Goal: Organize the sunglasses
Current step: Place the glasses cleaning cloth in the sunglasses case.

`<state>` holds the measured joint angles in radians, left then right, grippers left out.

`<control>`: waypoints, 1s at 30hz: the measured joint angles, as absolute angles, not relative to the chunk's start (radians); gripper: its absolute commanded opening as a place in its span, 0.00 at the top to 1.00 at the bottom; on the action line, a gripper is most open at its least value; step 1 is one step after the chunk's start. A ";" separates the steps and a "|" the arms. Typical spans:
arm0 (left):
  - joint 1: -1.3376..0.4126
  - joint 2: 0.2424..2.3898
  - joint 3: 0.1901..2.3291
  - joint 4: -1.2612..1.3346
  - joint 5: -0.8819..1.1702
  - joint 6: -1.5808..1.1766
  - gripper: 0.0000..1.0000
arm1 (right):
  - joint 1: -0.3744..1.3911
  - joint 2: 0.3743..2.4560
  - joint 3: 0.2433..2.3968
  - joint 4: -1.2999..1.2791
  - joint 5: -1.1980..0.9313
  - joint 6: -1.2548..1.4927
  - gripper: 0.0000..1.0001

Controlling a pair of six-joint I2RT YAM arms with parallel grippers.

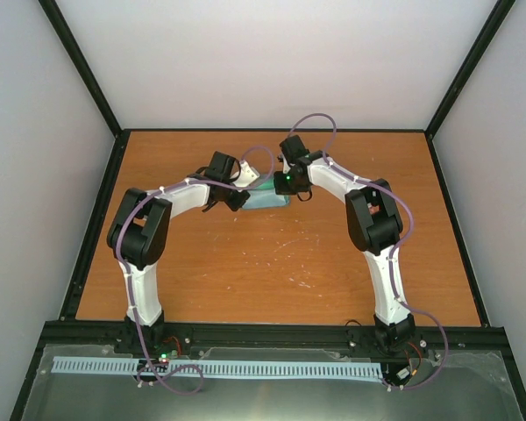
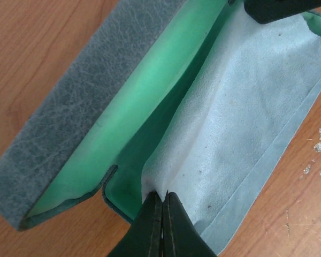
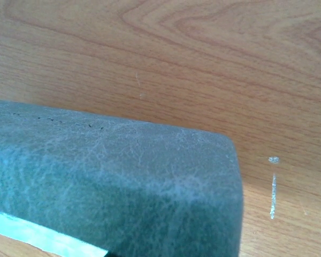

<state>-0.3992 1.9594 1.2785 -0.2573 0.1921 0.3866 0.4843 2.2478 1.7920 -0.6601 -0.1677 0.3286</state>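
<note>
Case: blue-grey, oblong, on the table; lies open, its grained lid folded back, green lining showing in the left wrist view

Cloth: pale blue, spread inside the case over its open half, one hemmed edge running past the case onto the wood

Left gripper: at the case's left end; fingers pressed together, pinching the cloth's near edge, which puckers at the tips

Right gripper: at the case's right end; whether it touches the case cannot be told; its fingers are closed; its own camera shows no fingers, only the case's grained outer wall and bare wood beyond

Sunglasses: not made out in any view; place relative to the case cannot be told

Flecks: white, small, on the wood just beside the cloth's outer edge, apart from the case
</note>
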 measured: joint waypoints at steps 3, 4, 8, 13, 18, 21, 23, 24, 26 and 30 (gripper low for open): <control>-0.399 1.965 1.279 -0.257 0.191 0.387 0.99 | 0.484 2.249 1.793 -0.659 -0.166 0.329 0.97; -0.399 1.966 1.279 -0.257 0.191 0.387 0.99 | 0.484 2.249 1.793 -0.658 -0.165 0.329 0.97; -0.399 1.974 1.285 -0.255 0.191 0.387 0.99 | 0.484 2.249 1.793 -0.656 -0.165 0.329 0.97; -0.399 1.976 1.286 -0.253 0.191 0.387 0.99 | 0.484 2.251 1.793 -0.654 -0.165 0.329 0.97; -0.399 1.976 1.286 -0.252 0.190 0.387 0.98 | 0.484 2.261 1.793 -0.649 -0.165 0.329 0.97; -0.399 1.977 1.286 -0.250 0.190 0.387 0.95 | 0.484 2.264 1.793 -0.649 -0.165 0.329 0.97; -0.399 1.977 1.286 -0.247 0.190 0.386 0.93 | 0.484 2.264 1.793 -0.646 -0.165 0.329 0.97; -0.399 1.977 1.286 -0.247 0.190 0.386 0.91 | 0.484 2.264 1.793 -0.646 -0.165 0.329 0.97; -0.399 1.978 1.286 -0.247 0.190 0.387 0.89 | 0.484 2.264 1.793 -0.646 -0.165 0.329 0.97; -0.399 1.982 1.286 -0.245 0.188 0.387 0.86 | 0.484 2.264 1.793 -0.646 -0.163 0.329 0.97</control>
<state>-0.3992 1.9816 1.2861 -0.2455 0.1879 0.3866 0.4843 2.2639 1.7927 -0.6460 -0.1631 0.3290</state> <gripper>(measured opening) 0.121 0.030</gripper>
